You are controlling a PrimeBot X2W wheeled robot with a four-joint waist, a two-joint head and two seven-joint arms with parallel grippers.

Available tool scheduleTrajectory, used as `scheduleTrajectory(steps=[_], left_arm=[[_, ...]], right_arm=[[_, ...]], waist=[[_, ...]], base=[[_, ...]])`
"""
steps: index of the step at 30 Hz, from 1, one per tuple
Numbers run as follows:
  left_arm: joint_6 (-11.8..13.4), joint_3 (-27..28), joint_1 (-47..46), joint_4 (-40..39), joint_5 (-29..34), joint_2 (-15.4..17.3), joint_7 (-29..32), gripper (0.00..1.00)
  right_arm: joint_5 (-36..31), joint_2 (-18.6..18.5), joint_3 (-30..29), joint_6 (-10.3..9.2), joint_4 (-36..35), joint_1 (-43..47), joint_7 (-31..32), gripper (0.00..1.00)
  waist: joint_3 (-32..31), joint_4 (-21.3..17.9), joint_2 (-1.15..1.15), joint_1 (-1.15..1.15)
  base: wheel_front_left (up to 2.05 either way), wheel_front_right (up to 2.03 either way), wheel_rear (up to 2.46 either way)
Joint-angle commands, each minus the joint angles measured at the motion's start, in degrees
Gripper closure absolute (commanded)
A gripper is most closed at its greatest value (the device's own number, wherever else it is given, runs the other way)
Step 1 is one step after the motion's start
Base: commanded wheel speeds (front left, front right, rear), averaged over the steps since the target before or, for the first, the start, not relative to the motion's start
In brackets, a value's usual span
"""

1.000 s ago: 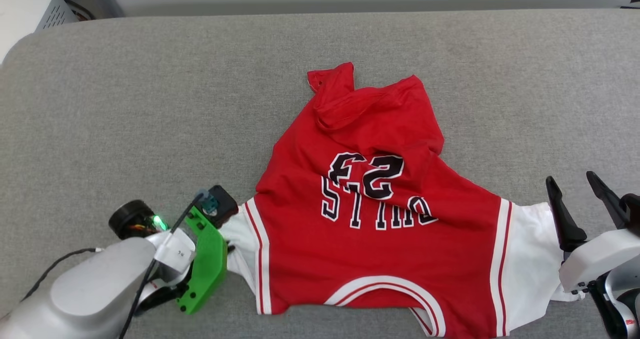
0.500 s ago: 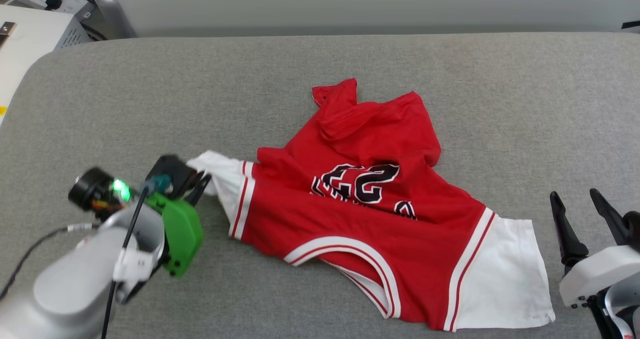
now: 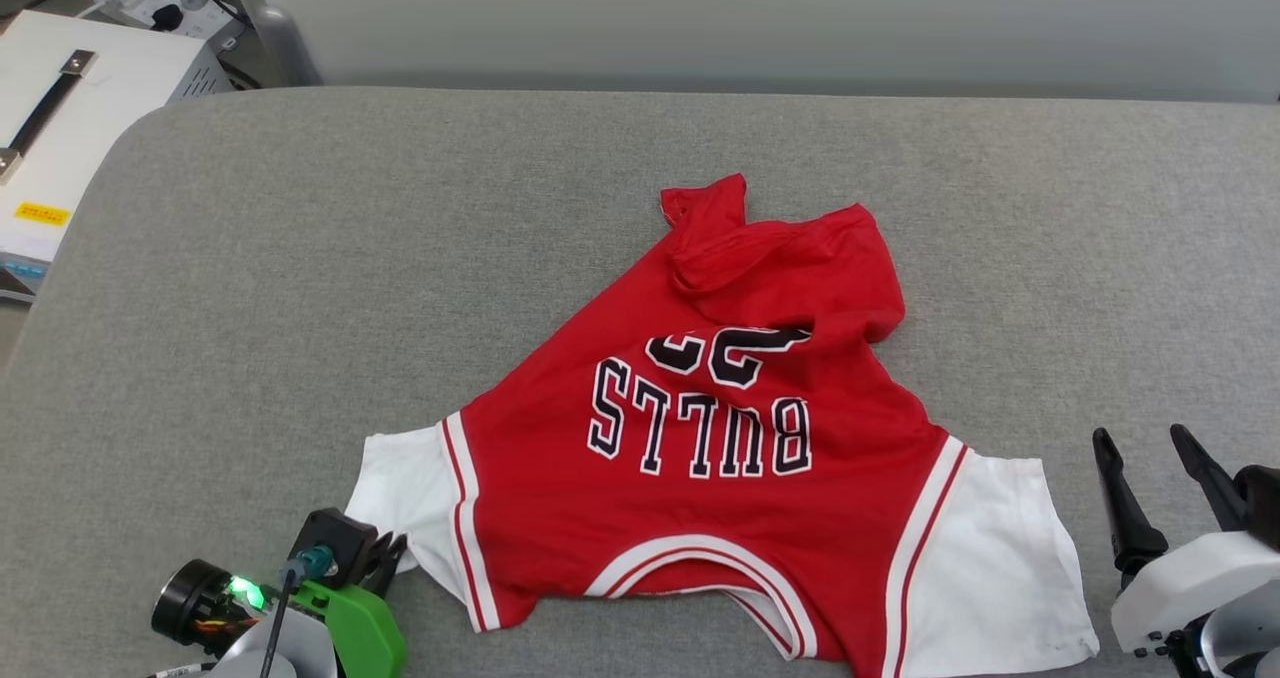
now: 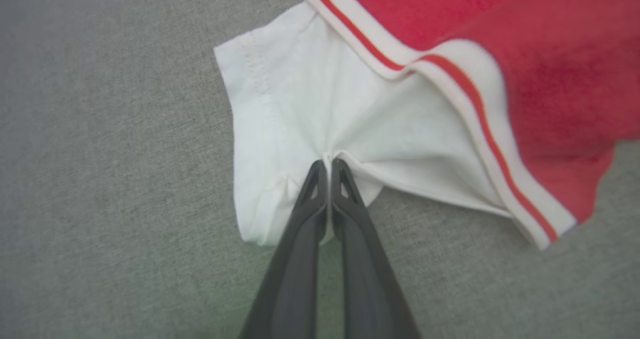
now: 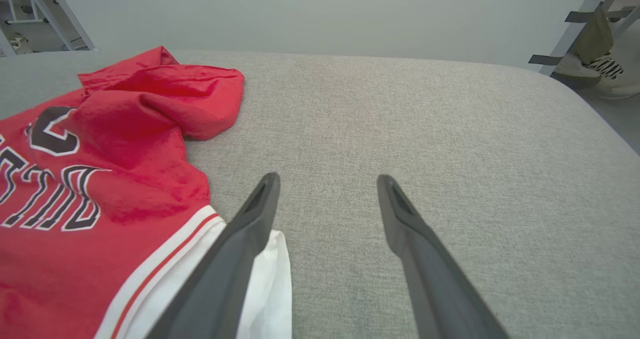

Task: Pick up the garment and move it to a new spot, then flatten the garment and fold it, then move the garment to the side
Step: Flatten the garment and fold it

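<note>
The jersey (image 3: 700,438) lies spread on the grey worktop (image 3: 300,258), lettering up, its collar toward the near edge and its far part bunched. The left end effector (image 4: 327,165) is closed tight on the white sleeve (image 4: 280,104) at the jersey's left side, pinching the cloth into folds. The right end effector (image 3: 1140,434) has its fingers wide apart and empty, just beside the other sleeve (image 3: 990,548).
</note>
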Motion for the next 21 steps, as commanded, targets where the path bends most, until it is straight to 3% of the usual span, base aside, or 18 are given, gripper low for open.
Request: scheduleTrajectory(steps=[1, 3, 4, 5, 6, 12, 21], left_arm=[[-0.4, -0.18, 1.54, 1.32, -0.93, -0.75, -0.26, 1.0], [-0.5, 0.17, 1.84, 2.4, -1.42, -1.5, -1.11, 1.0], [-0.52, 0.34, 1.86, 2.7, -1.57, -1.69, -1.4, 0.84], [-0.39, 0.57, 1.69, 2.83, -1.48, -1.75, -1.87, 0.37], [-0.06, 0.82, 1.41, 2.75, -1.16, -1.65, -2.36, 0.0], [0.47, 3.48, 0.33, -3.16, -2.16, 0.99, -3.41, 0.0], [1.25, 7.96, -6.49, -19.35, -4.05, 10.75, 4.21, 0.0]], right_arm=[[-0.43, 0.21, -0.15, -0.04, 0.1, 0.75, -0.1, 0.0], [-0.45, 0.32, -0.12, -0.04, 0.01, 1.0, 0.06, 0.0], [-0.45, 0.36, -0.15, -0.04, -0.05, 1.13, 0.11, 0.0], [-0.46, 0.41, -0.18, -0.04, -0.09, 1.29, 0.15, 0.0], [-0.45, 0.47, -0.17, -0.04, -0.18, 1.44, 0.16, 0.0], [-0.57, 1.04, -0.38, -0.04, -0.99, 3.04, 0.05, 0.0], [-0.81, 1.84, -0.59, -0.04, -1.61, 3.16, 0.18, 0.0]], waist=[[-0.63, 0.62, 0.0, 0.0], [-1.18, 1.08, 0.0, 0.0], [-1.4, 1.31, 0.0, 0.0], [-1.73, 1.63, 0.0, 0.0], [-1.96, 1.85, 0.0, 0.0], [-3.48, 2.83, 0.0, 0.0], [-3.77, 3.0, 0.0, 0.0]], base=[[0.0, 0.0, 0.0], [0.0, 0.0, 0.0], [0.0, 0.0, 0.0], [0.0, 0.0, 0.0], [0.0, 0.0, 0.0], [0.0, 0.0, 0.0], [0.0, 0.0, 0.0]])
